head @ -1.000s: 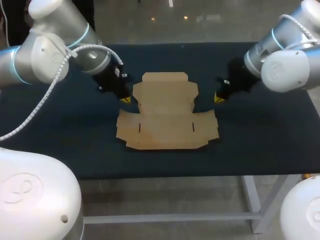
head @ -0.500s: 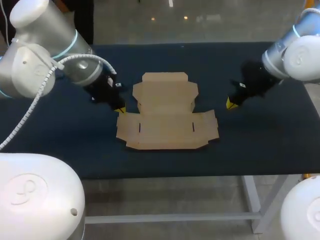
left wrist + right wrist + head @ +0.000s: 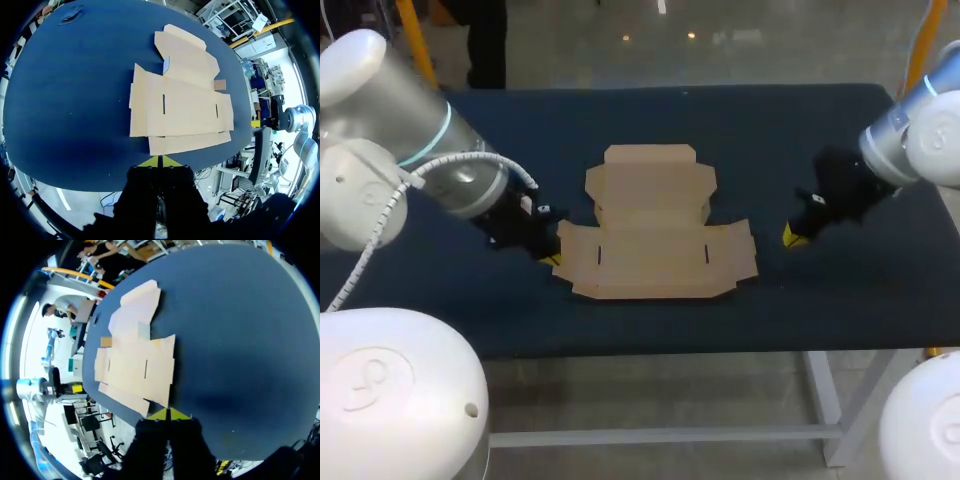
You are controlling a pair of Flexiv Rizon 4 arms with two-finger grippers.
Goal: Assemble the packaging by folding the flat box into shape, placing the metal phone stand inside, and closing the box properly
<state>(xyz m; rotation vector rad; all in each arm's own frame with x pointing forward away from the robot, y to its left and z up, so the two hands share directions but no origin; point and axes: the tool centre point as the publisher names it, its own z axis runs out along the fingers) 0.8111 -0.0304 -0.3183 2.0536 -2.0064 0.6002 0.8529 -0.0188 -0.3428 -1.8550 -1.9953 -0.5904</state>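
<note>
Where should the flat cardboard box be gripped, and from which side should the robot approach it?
Probably the left side flap of the flat box, approached low from the left, where the left end effector is beside it. The sheet lies flat on the table, so only an outer edge can be lifted.

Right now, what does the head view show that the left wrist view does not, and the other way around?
Only the head view shows the left arm itself with its cable, and the right pincer plainly standing apart from the flat box, over the dark table. Only the left wrist view shows the left pincer from behind. Its yellow tips are pressed together and empty, close to the box's nearest flap; whether they touch it cannot be told. Both views show the cardboard lying unfolded, with two short slits in its wide panel.
</note>
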